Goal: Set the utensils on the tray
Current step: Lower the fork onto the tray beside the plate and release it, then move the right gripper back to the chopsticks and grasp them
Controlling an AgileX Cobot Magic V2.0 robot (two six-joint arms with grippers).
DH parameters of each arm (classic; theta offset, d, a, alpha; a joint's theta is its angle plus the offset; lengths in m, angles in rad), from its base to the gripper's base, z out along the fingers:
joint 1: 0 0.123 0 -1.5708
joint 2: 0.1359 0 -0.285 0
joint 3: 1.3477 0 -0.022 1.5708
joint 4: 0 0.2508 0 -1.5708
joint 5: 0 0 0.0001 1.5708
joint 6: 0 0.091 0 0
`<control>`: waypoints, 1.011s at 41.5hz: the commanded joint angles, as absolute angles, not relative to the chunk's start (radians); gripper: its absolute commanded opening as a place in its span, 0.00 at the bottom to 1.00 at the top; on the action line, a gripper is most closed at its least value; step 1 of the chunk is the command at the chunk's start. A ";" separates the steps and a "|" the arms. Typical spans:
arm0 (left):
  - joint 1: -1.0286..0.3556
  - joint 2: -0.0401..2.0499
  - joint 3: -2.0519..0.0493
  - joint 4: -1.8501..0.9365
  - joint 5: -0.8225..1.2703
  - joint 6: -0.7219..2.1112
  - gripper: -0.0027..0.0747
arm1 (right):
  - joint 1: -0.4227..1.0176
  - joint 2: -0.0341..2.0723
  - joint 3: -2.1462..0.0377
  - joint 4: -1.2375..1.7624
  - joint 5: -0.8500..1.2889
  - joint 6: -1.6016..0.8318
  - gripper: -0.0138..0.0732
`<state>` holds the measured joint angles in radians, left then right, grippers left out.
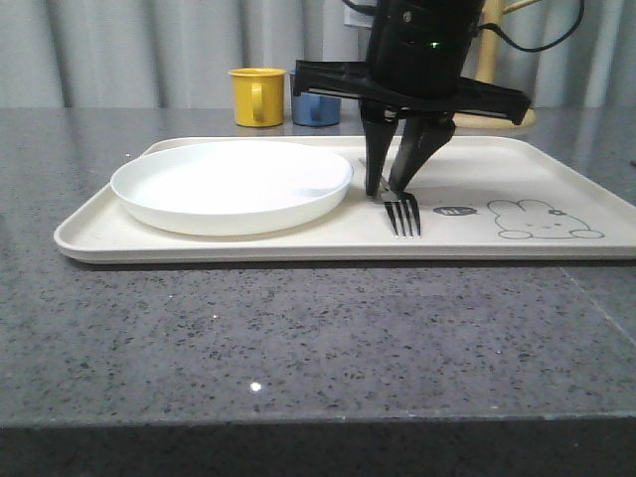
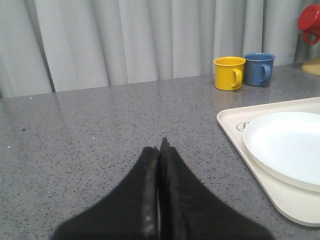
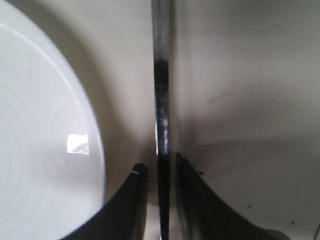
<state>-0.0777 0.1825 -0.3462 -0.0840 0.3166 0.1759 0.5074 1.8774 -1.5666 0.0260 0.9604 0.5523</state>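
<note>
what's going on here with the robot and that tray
The right gripper is down over the large cream rectangular tray, its jaws around the handle of a silver metal fork whose tines rest on the tray beside the round white plate. The jaws are not squeezing it. The left gripper is shut and empty over the grey table.

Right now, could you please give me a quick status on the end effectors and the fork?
Right end effector astride fork, which lies on tray beside plate. Left end effector shut, empty. Nothing obstructing.
</note>
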 commanded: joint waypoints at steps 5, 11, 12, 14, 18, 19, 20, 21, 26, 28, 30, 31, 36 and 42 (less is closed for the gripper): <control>-0.077 0.192 -0.376 -0.096 0.230 0.168 0.01 | 0.505 1.817 -1.601 0.028 0.945 0.552 0.53; -0.077 0.192 -0.376 -0.096 0.230 0.168 0.01 | 0.500 1.771 -1.601 -0.006 0.948 0.552 0.53; -0.077 0.192 -0.376 -0.096 0.230 0.168 0.01 | 0.498 1.763 -1.601 -0.023 0.958 0.552 0.53; -0.077 0.192 -0.376 -0.096 0.230 0.168 0.01 | 0.492 1.745 -1.601 -0.060 0.984 0.552 0.53; -0.077 0.192 -0.376 -0.096 0.230 0.168 0.01 | 0.468 1.708 -1.601 -0.111 1.042 0.532 0.53; -0.077 0.192 -0.376 -0.096 0.230 0.168 0.01 | 0.460 1.699 -1.601 -0.116 1.055 0.516 0.53; -0.077 0.192 -0.376 -0.096 0.230 0.168 0.01 | 0.453 1.690 -1.601 -0.116 1.065 0.491 0.53; -0.077 0.192 -0.376 -0.096 0.230 0.168 0.01 | 0.446 1.682 -1.601 -0.116 1.071 0.472 0.53; -0.077 0.192 -0.376 -0.096 0.230 0.168 0.01 | 0.385 1.641 -1.599 -0.116 1.117 0.404 0.53; -0.077 0.192 -0.376 -0.096 0.230 0.168 0.01 | 0.351 1.629 -1.597 -0.116 1.131 0.381 0.53; -0.077 0.192 -0.376 -0.096 0.230 0.168 0.01 | 0.313 1.616 -1.596 -0.116 1.147 0.352 0.53; -0.077 0.192 -0.376 -0.096 0.230 0.168 0.01 | 0.295 1.612 -1.593 -0.116 1.153 0.337 0.53; -0.077 0.192 -0.376 -0.096 0.230 0.168 0.01 | 0.192 1.576 -1.549 -0.113 1.157 0.260 0.53; -0.077 0.192 -0.376 -0.096 0.230 0.168 0.01 | 0.062 1.534 -1.441 -0.095 1.119 0.199 0.53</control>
<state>-0.0777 0.1825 -0.3462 -0.0840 0.3166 0.1759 0.1318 1.5973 -1.4709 -0.0878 1.1623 0.2503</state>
